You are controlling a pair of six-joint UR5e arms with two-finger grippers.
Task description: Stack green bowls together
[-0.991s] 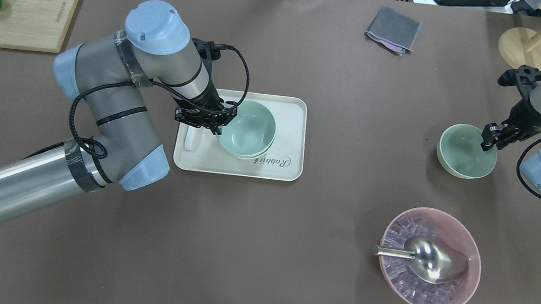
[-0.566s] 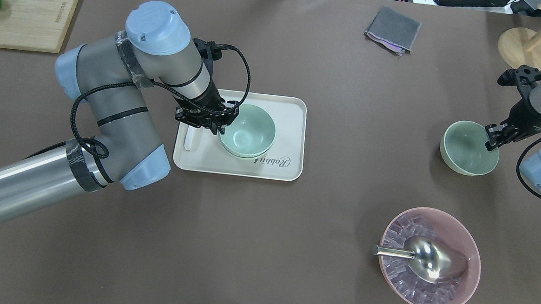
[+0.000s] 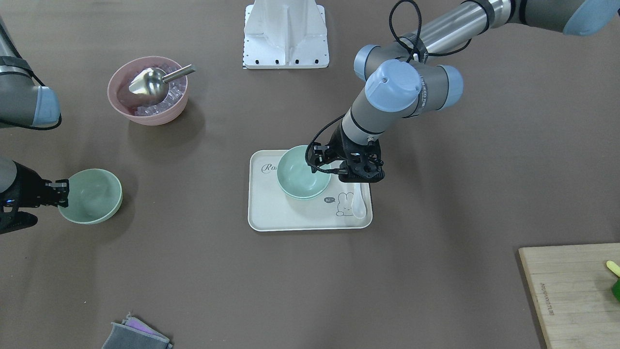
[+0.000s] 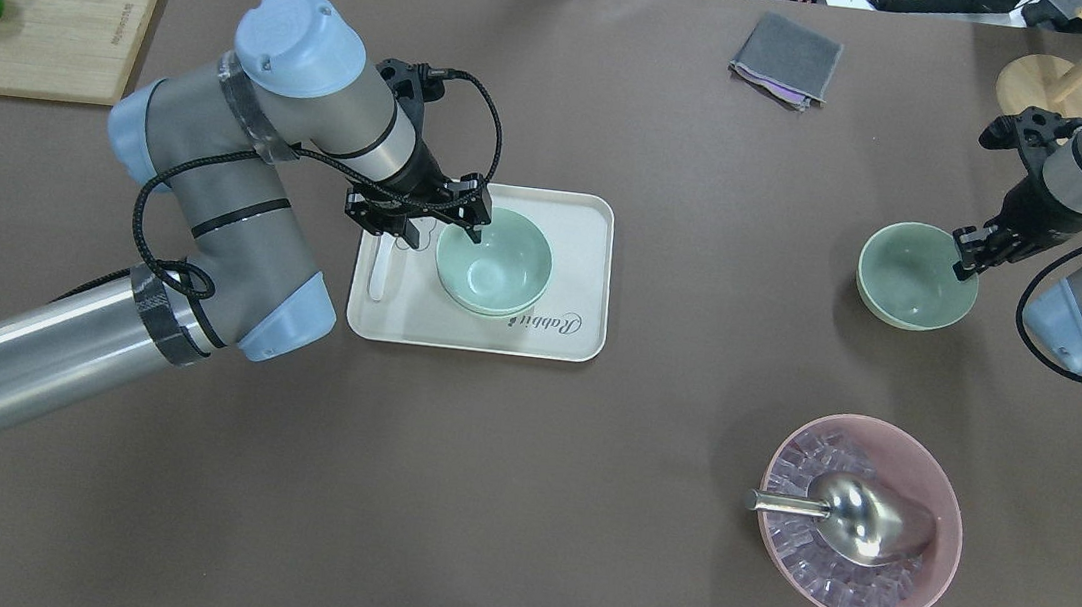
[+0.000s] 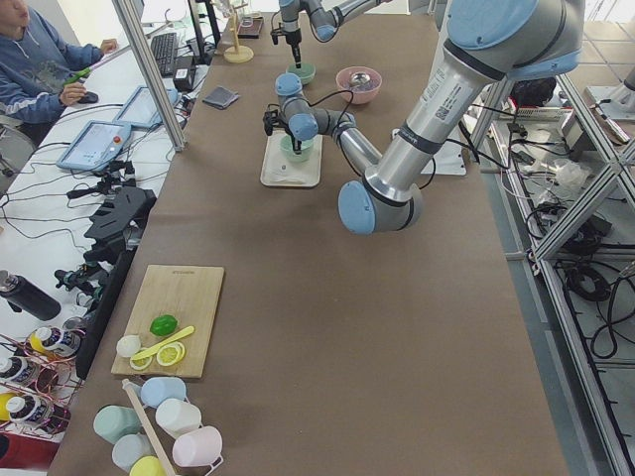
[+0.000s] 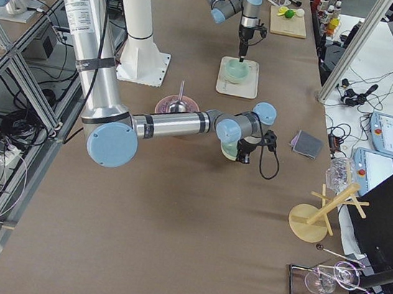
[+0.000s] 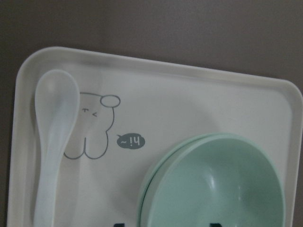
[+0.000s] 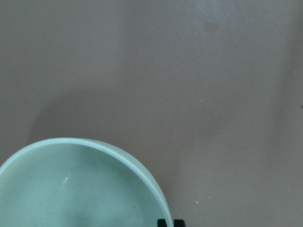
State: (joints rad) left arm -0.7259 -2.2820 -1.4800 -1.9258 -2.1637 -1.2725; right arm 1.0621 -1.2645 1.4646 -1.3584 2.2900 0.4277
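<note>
Two green bowls (image 4: 495, 261) sit nested on the cream tray (image 4: 577, 247); they also show in the front view (image 3: 304, 173) and the left wrist view (image 7: 213, 184). My left gripper (image 4: 445, 233) is open over the stack's left rim, with one finger over the bowl and one outside it. The third green bowl (image 4: 911, 277) is at the right, also seen in the front view (image 3: 92, 196) and the right wrist view (image 8: 71, 189). My right gripper (image 4: 964, 266) is shut on its right rim. I cannot tell whether this bowl touches the table.
A white spoon (image 4: 380, 272) lies on the tray's left side. A pink bowl (image 4: 914, 584) with ice and a metal scoop stands front right. A grey cloth (image 4: 786, 60), a wooden rack base (image 4: 1050, 96) and a cutting board (image 4: 48, 20) lie along the far edge.
My left gripper lowered its bowl into the bowl on the tray and opened. My right gripper has closed on the third bowl, which has shifted a little left and slightly away from the robot.
</note>
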